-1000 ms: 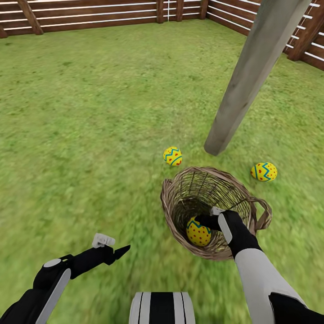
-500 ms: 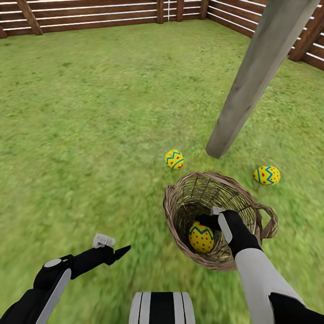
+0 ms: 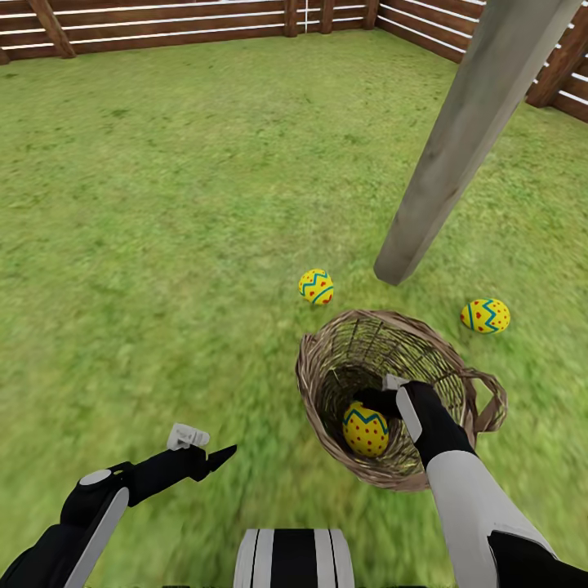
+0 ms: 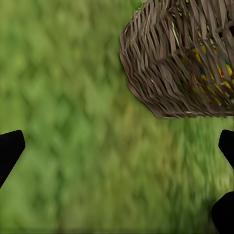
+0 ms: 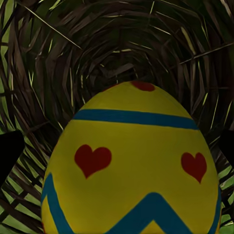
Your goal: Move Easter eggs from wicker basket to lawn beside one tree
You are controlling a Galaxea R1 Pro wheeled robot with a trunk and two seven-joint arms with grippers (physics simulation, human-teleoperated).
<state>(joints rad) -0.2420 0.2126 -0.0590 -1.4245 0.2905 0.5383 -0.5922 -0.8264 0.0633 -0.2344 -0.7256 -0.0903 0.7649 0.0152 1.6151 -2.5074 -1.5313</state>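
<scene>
The wicker basket lies tilted on the lawn, just in front of the tree with its bare trunk. One Easter egg sits inside the basket. My right gripper reaches into the basket, open, its fingers on either side of that egg. Two more eggs lie on the grass beside the trunk's foot, one on its left and one on its right. My left gripper hovers open over grass left of the basket.
A brown slat fence borders the lawn at the back and the right. Open grass stretches left and ahead of the basket. My base shows at the lower edge.
The egg in the basket still shows its blue zigzag at the top. The basket has shifted slightly to the right. Both arms hold their places.
</scene>
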